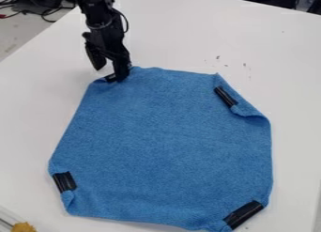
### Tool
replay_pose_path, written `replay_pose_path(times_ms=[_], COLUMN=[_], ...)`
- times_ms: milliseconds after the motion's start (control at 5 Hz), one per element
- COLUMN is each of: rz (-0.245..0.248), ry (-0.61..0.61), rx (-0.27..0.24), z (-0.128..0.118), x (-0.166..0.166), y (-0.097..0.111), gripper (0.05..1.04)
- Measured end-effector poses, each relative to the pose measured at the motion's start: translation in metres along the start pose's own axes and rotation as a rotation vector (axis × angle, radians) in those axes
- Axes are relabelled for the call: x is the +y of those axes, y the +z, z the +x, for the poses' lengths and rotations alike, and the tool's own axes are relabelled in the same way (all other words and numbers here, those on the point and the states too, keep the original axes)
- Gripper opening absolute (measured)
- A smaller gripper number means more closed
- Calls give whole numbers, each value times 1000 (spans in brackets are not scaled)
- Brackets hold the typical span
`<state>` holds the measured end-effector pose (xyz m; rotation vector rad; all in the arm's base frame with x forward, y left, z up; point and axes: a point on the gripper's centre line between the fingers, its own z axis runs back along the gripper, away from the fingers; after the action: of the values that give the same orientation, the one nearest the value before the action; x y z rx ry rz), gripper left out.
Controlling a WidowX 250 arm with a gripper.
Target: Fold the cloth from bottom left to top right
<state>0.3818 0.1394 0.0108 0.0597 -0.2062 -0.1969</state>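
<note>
Cloth (166, 142), one: blue, matte, spread nearly flat across the middle and lower part of the view, roughly eight-sided in outline, with corners turned in; unfolded across its main expanse. At the upper right corner, a slanting black strip (225, 97) on the turned-in fabric, with a small raised fold just below. At the lower left corner, a second black strip (64, 181), near upright in the view, with a small tuck of blue beneath. At the lower right corner, a third black strip (243, 214), the longest in view, slanting up to the right. At the upper left corner, a small dark patch (111, 78), partly hidden, between the fingertips of the gripper (108, 74). Gripper black, hanging down over that corner; jaws apart, one at the cloth's edge, the other out to the left above the table; grip on the fabric impossible to tell. Above, the black arm (100, 12), entering from the top edge at upper left. Beneath all, a white table (169, 24), with dark specks (218, 57) beyond the cloth. At upper left, loose cables (47, 12); at the lower left edge, a yellow-brown object (24, 227), partly cut off
</note>
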Motion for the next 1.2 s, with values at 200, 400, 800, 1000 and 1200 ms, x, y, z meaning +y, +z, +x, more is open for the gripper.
replay_pose_path(times_ms=[200, 400, 800, 1000, 1200], rz=[-2, 17, 42, 49, 57], ry=[-8, -20, -9, 4, -5], rx=[-5, -11, -44, -44, -39], z=[3, 4, 1, -1, -1], x=[1, 4, 2, 2, 0], y=[-2, -2, -4, -2, -2], gripper=[999, 951, 437, 220, 100])
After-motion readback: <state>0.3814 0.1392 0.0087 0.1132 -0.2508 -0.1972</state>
